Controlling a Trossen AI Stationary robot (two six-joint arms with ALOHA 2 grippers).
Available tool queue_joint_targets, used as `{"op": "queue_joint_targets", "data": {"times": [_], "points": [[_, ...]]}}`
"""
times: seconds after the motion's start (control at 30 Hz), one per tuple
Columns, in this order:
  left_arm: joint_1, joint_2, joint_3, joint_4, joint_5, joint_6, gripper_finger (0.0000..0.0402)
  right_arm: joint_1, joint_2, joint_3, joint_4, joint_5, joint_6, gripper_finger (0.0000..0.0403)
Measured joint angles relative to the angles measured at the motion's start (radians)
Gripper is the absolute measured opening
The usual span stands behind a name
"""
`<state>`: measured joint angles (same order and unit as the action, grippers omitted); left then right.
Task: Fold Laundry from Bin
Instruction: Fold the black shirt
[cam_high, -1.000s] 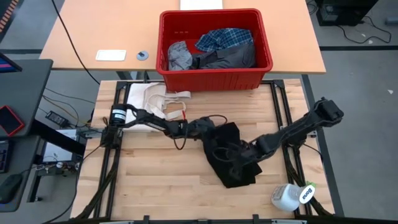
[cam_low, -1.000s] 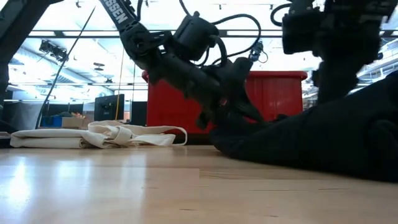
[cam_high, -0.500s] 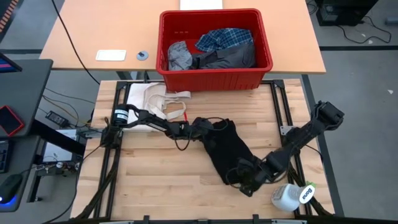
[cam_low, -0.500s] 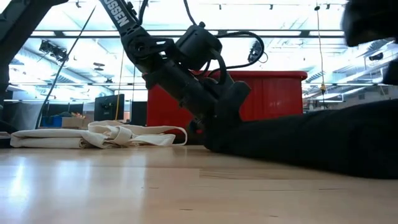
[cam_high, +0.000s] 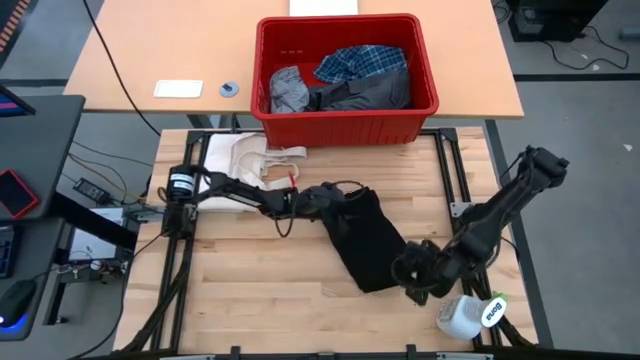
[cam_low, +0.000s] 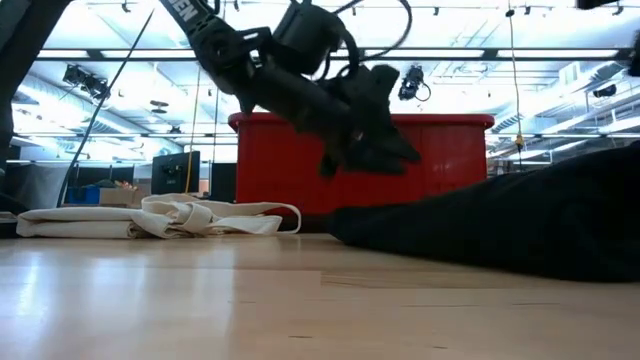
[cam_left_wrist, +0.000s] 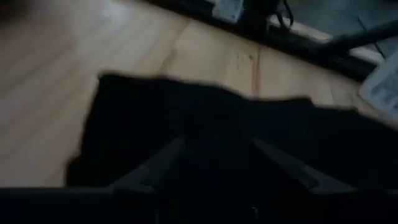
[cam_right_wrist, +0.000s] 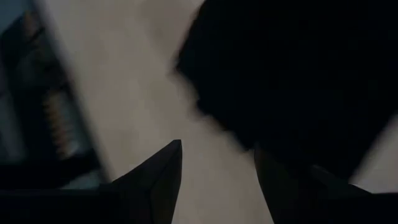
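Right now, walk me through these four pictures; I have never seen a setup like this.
Two dark robot arms work at a wooden table. One picture looks straight down on it, one looks level across the tabletop, and two come from cameras on the arms' wrists. A black garment lies spread on the table. The left gripper is raised over its far end, fingers apart, holding nothing. The right gripper is at its near corner, fingers apart over bare wood, also holding nothing. Behind, a red bin holds more laundry. A cream cloth and a white bottle also lie on the table.
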<state>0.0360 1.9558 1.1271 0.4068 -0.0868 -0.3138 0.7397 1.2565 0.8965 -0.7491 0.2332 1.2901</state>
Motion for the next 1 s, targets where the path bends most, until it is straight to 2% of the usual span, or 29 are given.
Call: {"op": "queue_joint_targets", "data": {"times": [0.1,0.2,0.3,0.43,0.57,0.67,0.83,0.93,1.0], "points": [[-0.002,-0.009,0.001,0.056,0.006,-0.017,0.0182,-0.033,-0.037,0.000,-0.117,0.088,0.013,0.0205],[-0.023,-0.008,0.000,0.106,0.060,-0.050,0.0182,-0.064,-0.050,-0.001,-0.223,0.146,0.040,0.0202],[-0.057,-0.008,0.001,0.097,0.068,-0.044,0.0182,-0.097,-0.055,-0.027,-0.227,0.174,-0.002,0.0198],[-0.111,-0.007,0.000,0.048,0.069,-0.048,0.0182,-0.157,-0.051,-0.126,-0.027,0.141,-0.132,0.0190],[-0.169,-0.026,0.000,0.014,0.062,-0.140,0.0181,-0.229,-0.027,-0.223,0.222,0.097,-0.224,0.0185],[-0.216,-0.079,0.001,-0.040,-0.020,-0.178,0.0172,-0.285,-0.001,-0.238,0.309,0.103,-0.304,0.0185],[-0.292,-0.163,0.001,-0.262,-0.284,-0.164,0.0148,-0.411,0.045,-0.222,0.460,0.122,-0.534,0.0184],[-0.324,-0.206,0.002,-0.404,-0.416,-0.171,0.0142,-0.501,0.102,-0.221,0.604,0.049,-0.657,0.0182],[-0.339,-0.222,0.002,-0.468,-0.453,-0.173,0.0142,-0.551,0.154,-0.221,0.668,-0.006,-0.708,0.0179]]}}
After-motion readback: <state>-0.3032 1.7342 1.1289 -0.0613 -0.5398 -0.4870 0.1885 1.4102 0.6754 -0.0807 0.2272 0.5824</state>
